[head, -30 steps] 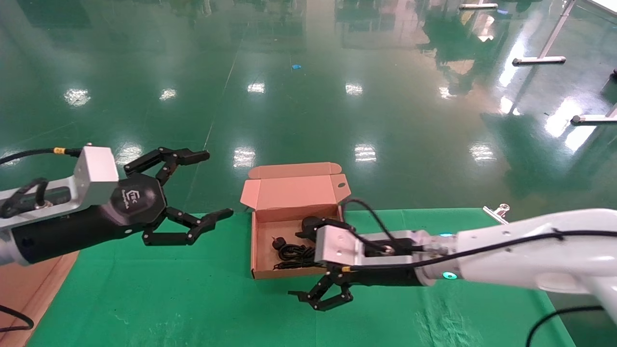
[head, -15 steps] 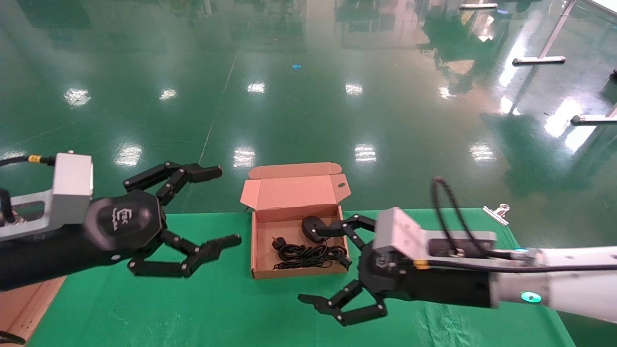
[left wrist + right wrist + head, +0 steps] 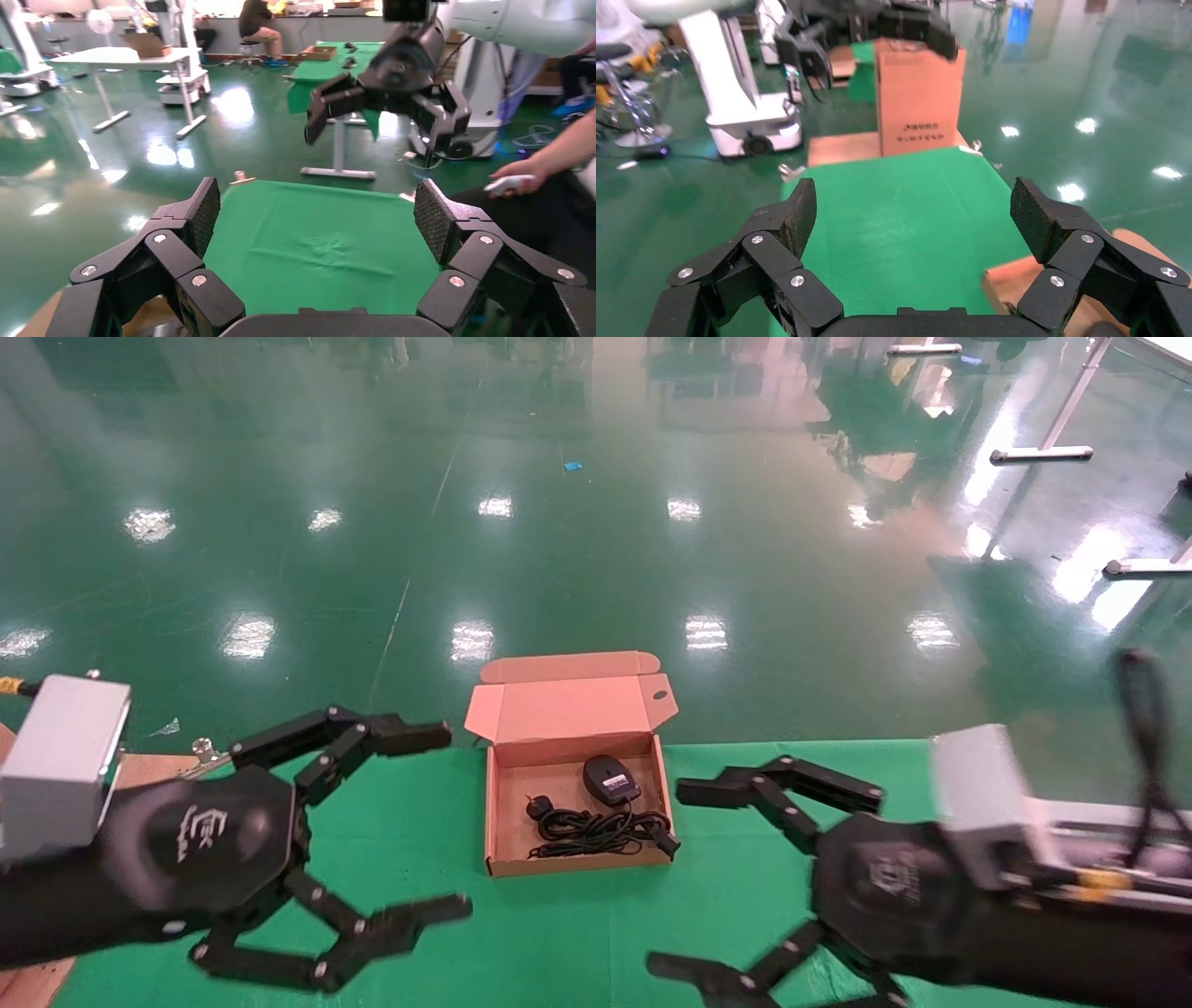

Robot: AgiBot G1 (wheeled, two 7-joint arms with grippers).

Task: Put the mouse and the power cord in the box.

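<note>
Grippers first: the left gripper (image 3: 372, 831) hangs over the left part of the green cloth (image 3: 419, 859), its fingers (image 3: 391, 736) spread wide with nothing between them; the right gripper (image 3: 736, 877) hangs over the right part, just as splayed and just as empty. Between them, at the cloth's far edge, sits the box (image 3: 559, 864), lid tipped back. Both task items already lie inside: the mouse (image 3: 610, 778) toward the back right corner, the power cord (image 3: 596, 829) bundled along the front wall, its long axis running side to side. The right gripper looks slightly nearer the box, though I'd judge nothing remains to carry. One plug end (image 3: 667, 843) seems to poke over the box's right front corner; whether it rests on the rim or clears it, I cannot tell. The right wrist view shows part of the box interior.
</note>
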